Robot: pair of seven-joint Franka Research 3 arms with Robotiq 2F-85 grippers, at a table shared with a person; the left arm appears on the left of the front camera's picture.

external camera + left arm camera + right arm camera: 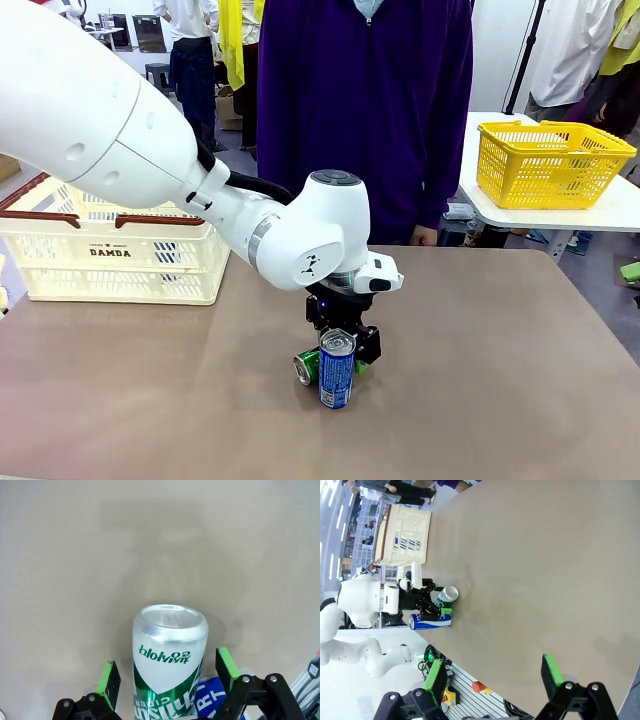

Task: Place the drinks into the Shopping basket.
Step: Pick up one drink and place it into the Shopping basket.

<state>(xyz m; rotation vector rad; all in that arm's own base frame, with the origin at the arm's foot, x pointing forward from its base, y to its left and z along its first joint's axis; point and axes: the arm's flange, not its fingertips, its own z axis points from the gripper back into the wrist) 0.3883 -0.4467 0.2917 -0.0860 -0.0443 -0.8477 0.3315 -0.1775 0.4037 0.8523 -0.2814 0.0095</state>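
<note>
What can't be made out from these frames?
- Front view: inside of the Shopping basket, hidden by the left arm and its own wall.
- Front view: most of the green can, lying behind the upright blue can.
- Left wrist view: blue can, cut off by the bottom edge beside the open left hand.
- Right wrist view: can lettering, too small.

The front camera sits on the robot's side, looking across the desk [500, 400] toward the person [365, 120] at its far edge. The left wrist camera looks down along the left end effector [166, 666], very close on the green can [169, 650]. The right wrist camera, rolled sideways behind the right end effector [494, 665], sees the desk from afar, sharing that can, the blue can [430, 621] and the Shopping basket [405, 535] with the front view
</note>
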